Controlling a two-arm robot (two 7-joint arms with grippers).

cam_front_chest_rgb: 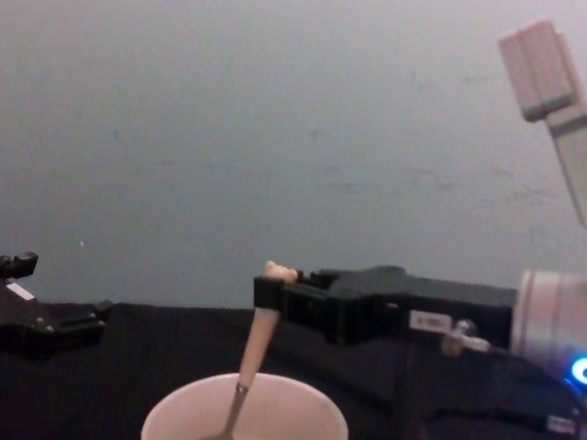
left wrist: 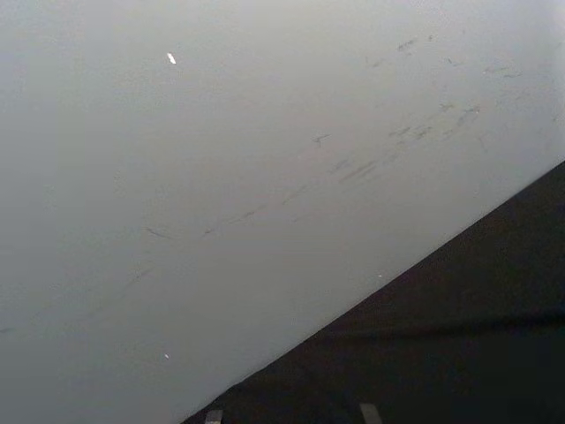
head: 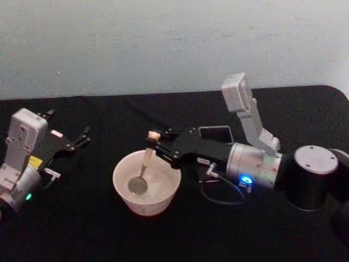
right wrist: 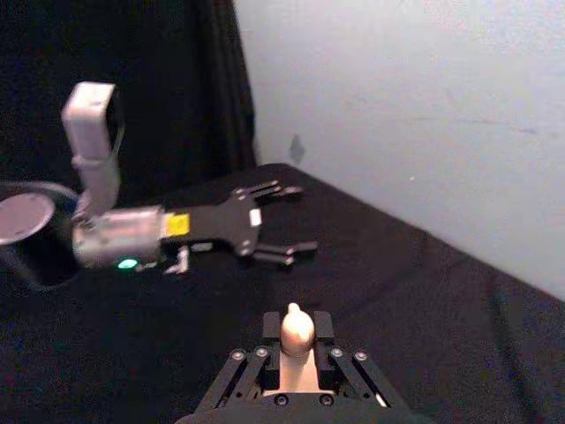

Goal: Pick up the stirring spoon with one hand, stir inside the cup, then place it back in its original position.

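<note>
Nearest, at the middle of the black tabletop (head: 82, 229), stands the cup (head: 146, 203), wide, round and cream-white, with a thin rim and a pale inside. The stirring spoon (head: 145, 166) stands in it: a thin beige stick with a small rounded knob on top and a darker metal bowl that rests on the cup's bottom, nearer its left side. The stick is tilted, its top leaning right and away over the far rim. From the side its handle (cam_front_chest_rgb: 259, 345) rises well above the rim. The right pincer (head: 155, 143) reaches in from the right, level above the tabletop, and is clamped on the stick just under the knob, which pokes out above the black fingers (right wrist: 269, 329). A thin cable (head: 221, 201) loops down from its wrist onto the cloth to the right of the cup. Just behind this arm lies a dark square box (head: 216, 131), its near edge hidden by the pincer's body. Well apart on the left the left pincer (head: 68, 126) is held level well above the tabletop, its fingers spread apart with nothing between them, pointing toward the far right. Farthest off, a plain pale wall (head: 163, 43) with faint scuffs closes the scene behind the tabletop's far edge.
</note>
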